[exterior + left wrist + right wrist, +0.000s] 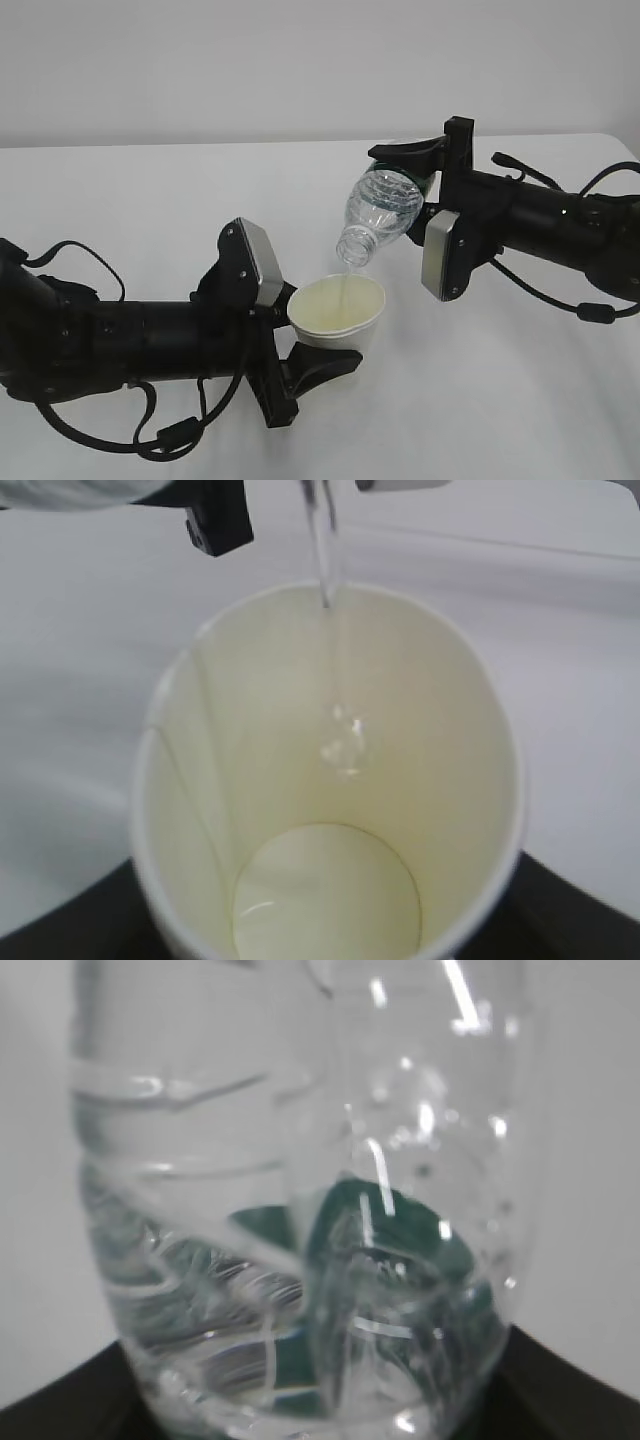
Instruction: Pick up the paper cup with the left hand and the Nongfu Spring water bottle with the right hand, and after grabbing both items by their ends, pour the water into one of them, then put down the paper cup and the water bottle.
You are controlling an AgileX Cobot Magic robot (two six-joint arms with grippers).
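Observation:
The white paper cup is held off the table, tipped slightly, with my left gripper shut on its lower part. My right gripper is shut on the base end of the clear Nongfu Spring water bottle, which is tilted neck-down over the cup. A thin stream of water runs from the neck into the cup. In the left wrist view the stream strikes the cream inner wall of the cup and water pools at the bottom. The bottle fills the right wrist view, its green label showing through it.
The white table spreads under both arms, with a pale wall behind it. The right arm's grey wrist plate hangs close to the cup's right side. A black fingertip of the right gripper shows above the cup.

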